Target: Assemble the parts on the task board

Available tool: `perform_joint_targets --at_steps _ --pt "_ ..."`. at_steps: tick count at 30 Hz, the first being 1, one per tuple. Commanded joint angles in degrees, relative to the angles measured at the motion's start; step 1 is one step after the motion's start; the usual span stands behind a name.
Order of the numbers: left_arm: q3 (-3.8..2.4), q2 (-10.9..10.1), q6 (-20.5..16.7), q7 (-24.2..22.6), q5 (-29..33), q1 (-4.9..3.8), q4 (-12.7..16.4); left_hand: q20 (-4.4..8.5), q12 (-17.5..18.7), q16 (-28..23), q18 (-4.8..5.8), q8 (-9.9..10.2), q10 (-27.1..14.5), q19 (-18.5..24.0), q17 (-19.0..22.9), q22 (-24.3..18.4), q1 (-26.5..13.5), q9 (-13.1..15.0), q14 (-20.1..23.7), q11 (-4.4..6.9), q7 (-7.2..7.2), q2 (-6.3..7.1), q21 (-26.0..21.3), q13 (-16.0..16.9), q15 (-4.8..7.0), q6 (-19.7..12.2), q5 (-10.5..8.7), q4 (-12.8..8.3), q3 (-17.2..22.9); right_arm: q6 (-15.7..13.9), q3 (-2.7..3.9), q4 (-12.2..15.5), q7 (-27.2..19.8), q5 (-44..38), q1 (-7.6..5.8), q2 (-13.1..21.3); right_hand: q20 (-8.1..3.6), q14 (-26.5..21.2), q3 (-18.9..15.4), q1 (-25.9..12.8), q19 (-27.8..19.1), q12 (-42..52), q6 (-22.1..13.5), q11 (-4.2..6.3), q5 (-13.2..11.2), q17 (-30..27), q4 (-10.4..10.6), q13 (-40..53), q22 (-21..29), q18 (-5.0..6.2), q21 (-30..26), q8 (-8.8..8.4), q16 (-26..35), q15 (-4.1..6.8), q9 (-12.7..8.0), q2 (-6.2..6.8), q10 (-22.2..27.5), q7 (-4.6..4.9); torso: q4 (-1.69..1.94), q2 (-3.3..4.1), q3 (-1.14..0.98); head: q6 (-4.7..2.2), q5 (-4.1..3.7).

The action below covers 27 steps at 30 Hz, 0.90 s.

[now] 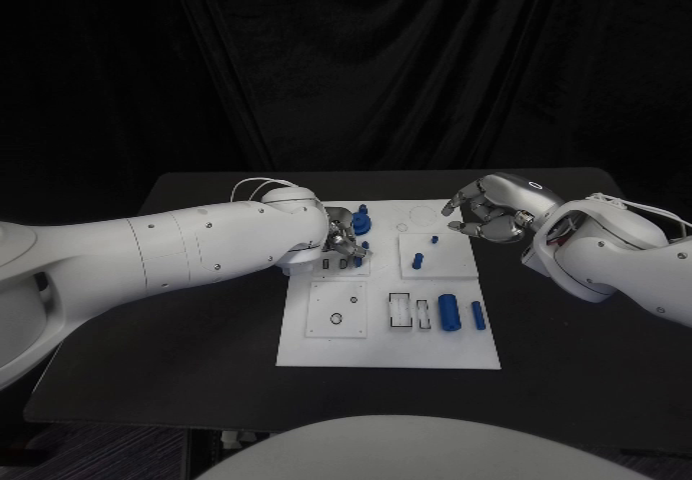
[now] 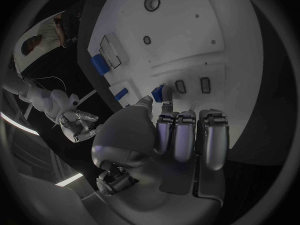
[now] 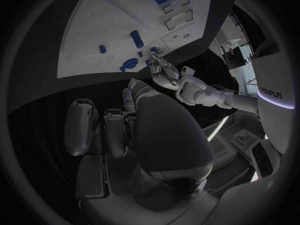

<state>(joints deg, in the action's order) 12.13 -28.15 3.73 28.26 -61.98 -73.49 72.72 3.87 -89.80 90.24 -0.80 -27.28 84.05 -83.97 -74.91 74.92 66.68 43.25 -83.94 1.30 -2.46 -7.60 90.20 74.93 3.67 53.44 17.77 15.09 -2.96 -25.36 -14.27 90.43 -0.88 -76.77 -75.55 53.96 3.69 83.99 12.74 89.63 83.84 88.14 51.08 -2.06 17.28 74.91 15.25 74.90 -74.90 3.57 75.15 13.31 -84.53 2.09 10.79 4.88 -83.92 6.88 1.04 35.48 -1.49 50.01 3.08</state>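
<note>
The white task board (image 1: 378, 345) lies mid-table. My left hand (image 1: 342, 243) hovers over its far left corner with fingers curled. Thumb and fingertip are poised over a small blue part (image 2: 159, 91) just beside two empty slots (image 2: 191, 86). A larger blue part (image 1: 361, 220) stands right behind that hand. My right hand (image 1: 488, 216) hangs over the board's far right corner, fingers curled in, and I see nothing in it. Two blue pegs (image 1: 417, 261) stand on the far right plate. A thick blue cylinder (image 1: 449, 311) and a slim one (image 1: 477, 316) lie at the near right.
The near left plate (image 1: 336, 309) has a round hole, and two rectangular pockets (image 1: 408, 311) sit beside the cylinders. Bare black table (image 1: 173, 380) surrounds the board. Cables loop off both wrists.
</note>
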Motion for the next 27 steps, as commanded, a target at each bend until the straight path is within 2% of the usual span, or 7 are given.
perform_joint_targets --at_steps 1,6,8,13,18,24,27 --pt "-0.05 0.18 0.50 -1.14 -0.03 0.08 -0.15 -0.18 -0.20 -0.24 0.80 0.31 5.95 -6.03 -15.09 15.08 0.67 0.10 -6.06 -0.24 -0.12 0.01 -0.20 15.07 -0.24 0.06 0.42 -0.07 0.48 0.70 0.04 -0.01 1.32 -0.09 0.15 0.00 0.48 4.21 0.17 -0.10 -0.10 -0.23 0.28 -0.29 0.23 9.39 0.19 11.91 -9.83 -0.08 -0.29 -0.26 0.25 -0.28 -0.05 -0.35 -3.03 0.30 0.00 -0.01 0.01 -0.01 0.07" --pt "-0.05 0.22 0.49 -1.15 -0.03 0.12 -0.17 -0.17 -0.20 -0.24 0.80 0.82 5.95 -6.03 -15.09 15.08 1.35 0.36 -6.06 -0.22 -0.09 0.25 -0.20 15.07 -0.22 0.10 1.27 -0.41 1.37 0.89 0.04 -0.01 1.46 -0.09 0.15 -0.02 0.50 4.19 0.20 -0.10 -0.14 -0.26 0.30 -0.31 0.25 9.34 0.18 11.87 -9.80 -0.06 -0.39 -0.27 0.31 -0.30 -0.07 -0.36 -3.00 0.31 -0.04 0.01 0.01 -0.01 0.17" --pt "-0.05 0.27 0.56 -1.17 -0.03 0.14 -0.15 -0.12 -0.20 -0.24 0.80 1.47 5.95 -6.03 -15.09 15.08 2.15 0.75 -6.06 -0.15 -0.02 0.90 -0.20 15.07 -0.17 0.24 3.34 -0.90 2.73 1.03 0.04 -0.03 1.55 -0.09 0.15 -0.06 0.50 4.19 0.20 -0.10 -0.14 -0.26 0.30 -0.31 0.25 9.34 0.18 11.87 -9.80 -0.06 -0.39 -0.27 0.31 -0.30 -0.07 -0.36 -3.00 0.31 -0.06 0.00 0.03 -0.01 0.17" --pt "-0.05 0.32 1.13 -1.05 -0.03 0.18 -0.14 -0.06 -0.20 -0.24 0.80 2.01 5.95 -6.03 -15.09 15.08 2.65 1.12 -6.06 -0.09 0.04 1.54 -0.20 15.07 -0.12 0.34 4.81 -1.27 4.10 1.34 0.04 -0.06 1.76 -0.09 0.15 -0.14 0.53 4.14 0.24 -0.06 -0.29 -0.37 0.33 -0.32 0.29 9.18 0.15 11.70 -9.68 0.02 -0.76 -0.27 0.47 -0.33 -0.09 -0.39 -2.83 0.32 0.02 -0.06 -0.01 -0.01 0.09" --pt "-0.05 0.26 1.64 -0.63 -0.03 0.22 -0.13 0.03 -0.20 -0.24 0.80 3.03 5.95 -6.03 -15.09 15.08 3.30 1.87 -6.06 0.00 0.09 3.15 -0.20 15.07 -0.02 0.54 8.29 -2.07 7.47 1.56 0.04 -0.11 1.95 -0.09 0.15 -0.14 0.55 4.11 0.27 -0.02 -0.34 -0.42 0.35 -0.33 0.31 9.12 0.12 11.64 -9.64 0.05 -0.89 -0.27 0.54 -0.34 -0.10 -0.39 -2.77 0.32 0.03 -0.03 0.01 -0.01 0.17" --pt "-0.05 0.11 2.10 -0.32 -0.03 0.28 -0.13 0.08 -0.20 -0.24 0.80 3.64 5.95 -6.03 -15.09 15.08 3.38 2.53 -6.06 0.05 0.14 4.41 -0.20 15.07 0.04 0.78 9.39 -2.77 10.36 1.79 0.04 -0.36 2.12 -0.09 0.15 -0.29 0.57 4.07 0.32 0.04 -0.44 -0.49 0.38 -0.35 0.37 9.00 0.07 11.53 -9.56 0.11 -1.14 -0.27 0.66 -0.36 -0.13 -0.40 -2.66 0.33 -0.02 -0.02 0.03 -0.01 0.28" --pt "-0.05 0.05 2.13 -0.17 -0.03 0.31 -0.10 0.12 -0.20 -0.24 0.80 4.12 5.95 -6.03 -15.09 15.08 3.15 3.19 -6.06 0.09 0.16 5.53 -0.20 15.07 0.08 1.00 10.57 -3.50 13.32 1.89 0.04 -0.46 2.18 -0.09 0.15 -0.36 0.57 4.07 0.32 0.04 -0.44 -0.49 0.38 -0.35 0.37 9.00 0.07 11.53 -9.56 0.11 -1.14 -0.27 0.66 -0.36 -0.13 -0.40 -2.66 0.33 -0.05 -0.02 0.03 -0.01 0.29"
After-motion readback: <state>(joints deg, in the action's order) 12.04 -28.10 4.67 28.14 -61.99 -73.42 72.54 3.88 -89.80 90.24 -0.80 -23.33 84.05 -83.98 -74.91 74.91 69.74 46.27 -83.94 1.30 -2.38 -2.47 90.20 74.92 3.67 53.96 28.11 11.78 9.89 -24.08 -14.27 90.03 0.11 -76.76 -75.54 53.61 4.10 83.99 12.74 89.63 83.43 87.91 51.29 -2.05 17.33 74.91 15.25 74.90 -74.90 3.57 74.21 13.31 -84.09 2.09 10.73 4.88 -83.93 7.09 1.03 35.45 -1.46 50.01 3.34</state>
